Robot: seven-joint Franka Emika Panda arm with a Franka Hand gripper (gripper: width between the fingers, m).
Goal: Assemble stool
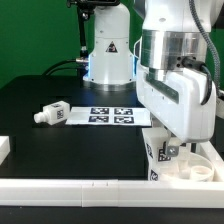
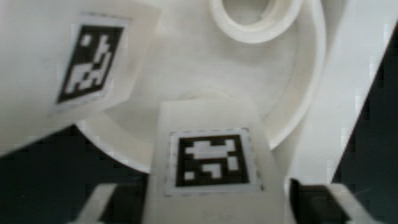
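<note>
black table [image 1: 60,150], green backdrop [image 1: 30,40], marker board [image 1: 112,114] mid-table. near right, the gripper [image 2: 214,203] pinches a tagged leg [image 2: 210,160] at the seat [image 2: 196,95]; a loose leg [image 1: 50,114] lies left of the board.

glossy white arm [image 1: 170,20], ribbed grey wrist band [image 1: 172,50], boxy white casing [image 1: 182,100], black-and-white warning triangle [image 1: 112,47] on base [image 1: 105,68]

White loose leg [image 1: 52,114], at nine o'clock of marker board [image 1: 112,114], showing black-and-white square tag; table [image 1: 60,150] appearing black; seat [image 2: 231,80] showing plain white.
</note>
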